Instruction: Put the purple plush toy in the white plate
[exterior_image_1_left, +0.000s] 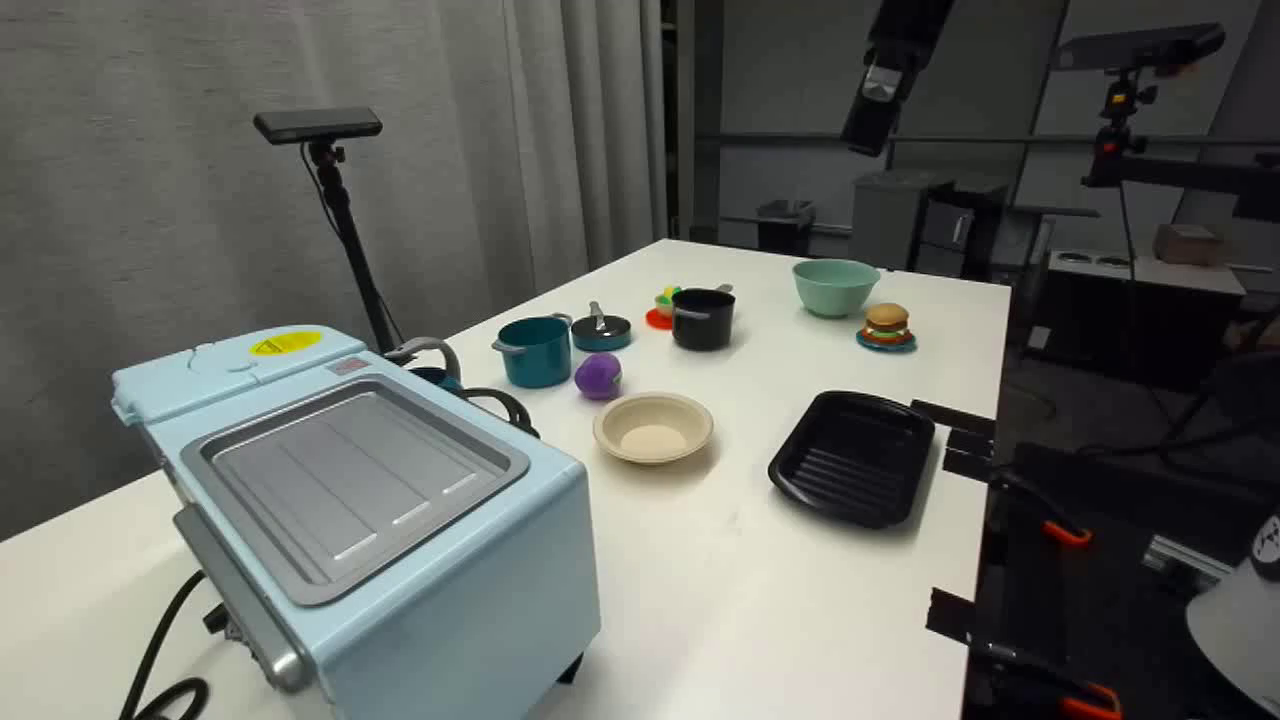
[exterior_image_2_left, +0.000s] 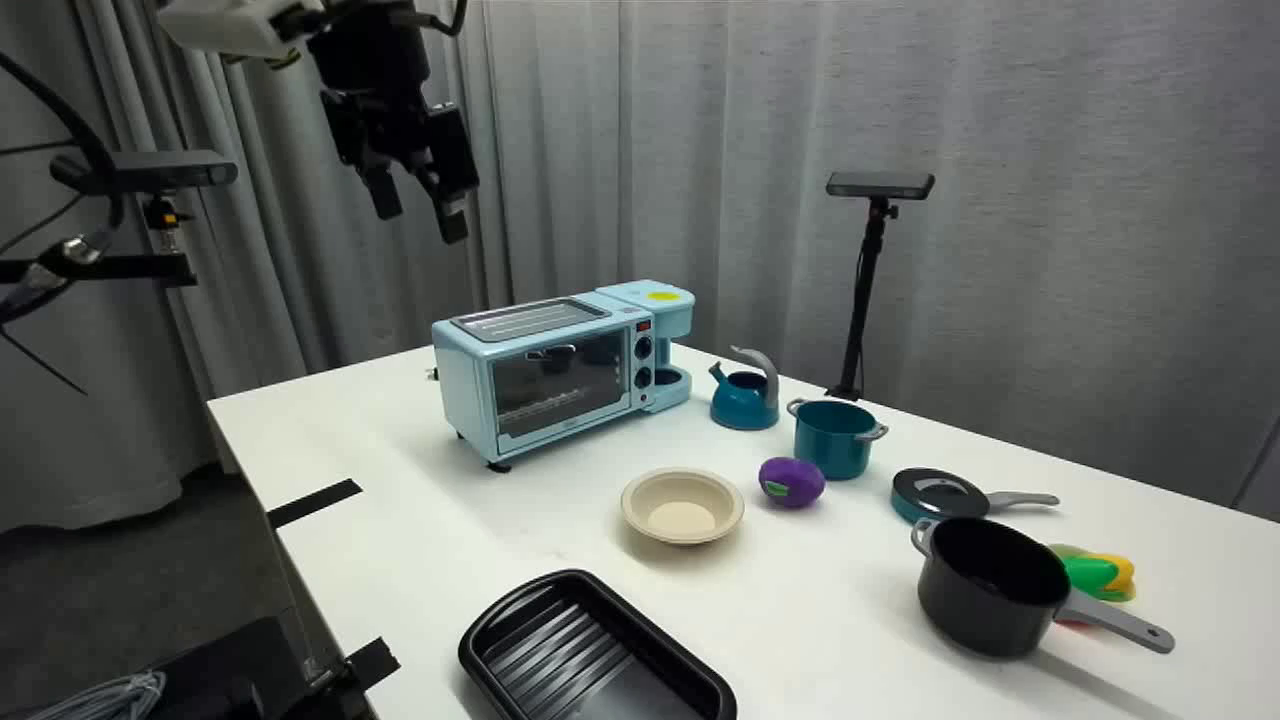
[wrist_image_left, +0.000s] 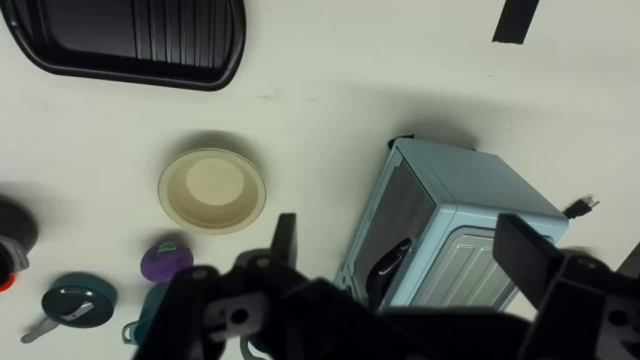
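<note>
Spread hand (wrist_image_left: 397, 235), purple toy (wrist_image_left: 165, 266), long axis level, patch (wrist_image_left: 167, 247) toward plate (wrist_image_left: 214, 184)

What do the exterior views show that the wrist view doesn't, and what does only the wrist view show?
Only the exterior views: a black camera on a stand in both of them, plus, in an exterior view, the light green bowl and the toy burger.

Only the wrist view: a close look down past the open gripper at the white table; I spot no object found there alone.

Shared by all: the purple plush toy, the white plate, the black ribbed tray and the light blue oven.
</note>
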